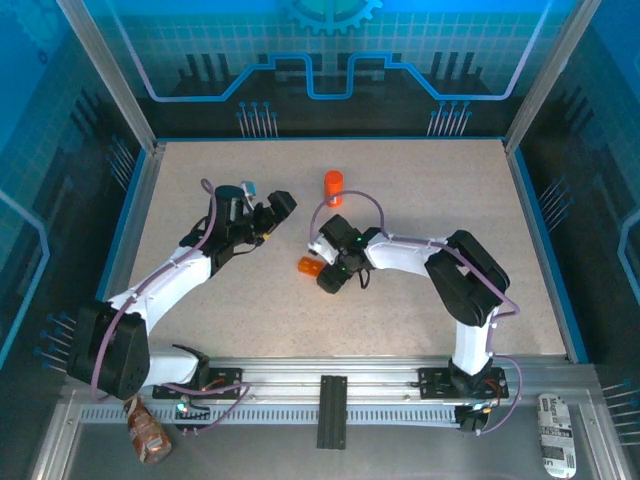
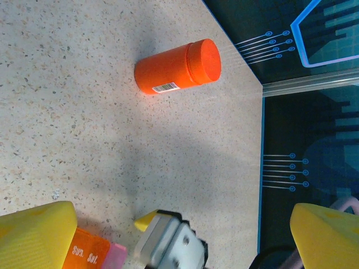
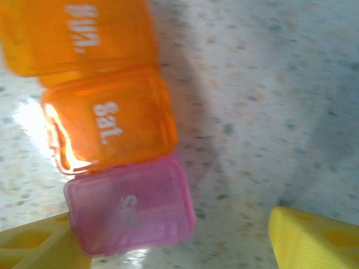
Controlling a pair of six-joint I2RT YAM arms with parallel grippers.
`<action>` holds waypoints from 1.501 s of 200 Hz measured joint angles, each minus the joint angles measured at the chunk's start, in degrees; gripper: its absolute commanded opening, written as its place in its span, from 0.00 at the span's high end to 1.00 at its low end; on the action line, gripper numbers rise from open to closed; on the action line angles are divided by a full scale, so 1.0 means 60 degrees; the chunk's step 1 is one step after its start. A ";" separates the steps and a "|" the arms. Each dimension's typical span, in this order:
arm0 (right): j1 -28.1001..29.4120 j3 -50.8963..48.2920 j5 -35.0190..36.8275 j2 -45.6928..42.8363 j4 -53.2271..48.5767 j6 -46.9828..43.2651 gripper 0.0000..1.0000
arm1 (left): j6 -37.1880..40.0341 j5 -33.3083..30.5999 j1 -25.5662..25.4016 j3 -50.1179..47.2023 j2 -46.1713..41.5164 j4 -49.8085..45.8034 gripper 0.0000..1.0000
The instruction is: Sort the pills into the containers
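Right pincer [image 3: 174,238] stands wide, holding nothing; the containers [image 3: 106,120] lie on the surface [image 3: 269,84], pink end [image 3: 132,210] between its fingers [image 3: 314,235], close beside one. Lids shut; contents not discernible. Left pincer [image 2: 182,235] wide, empty.

Top camera sat high above the near edge, and I saw the whole table [image 1: 430,190]. Left wrist camera looked across toward the orange bottle [image 2: 176,68]. Right wrist camera hung very close over the containers [image 3: 106,129], shared by all three views.
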 measured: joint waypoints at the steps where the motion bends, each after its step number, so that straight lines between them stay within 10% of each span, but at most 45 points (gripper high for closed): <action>1: -0.0022 0.0000 0.0004 0.0004 0.0000 0.0011 0.21 | 0.0000 0.0004 0.0000 0.0000 0.0000 0.0004 0.01; 119: -0.1366 0.0787 -0.0248 0.0168 -0.0368 0.1406 0.23 | 0.0251 0.0146 0.0000 -0.0142 0.0066 -0.0036 0.01; 199: -0.1741 -0.0266 -0.0973 -0.2787 -0.0809 0.3657 0.21 | 0.1803 0.0408 -0.0004 0.0943 0.0681 -0.1479 0.01; 300: -0.1628 0.0954 -0.1450 -0.0331 -0.0510 0.5311 0.22 | 0.4477 -0.1599 -0.1851 0.1424 0.1005 -0.5293 0.01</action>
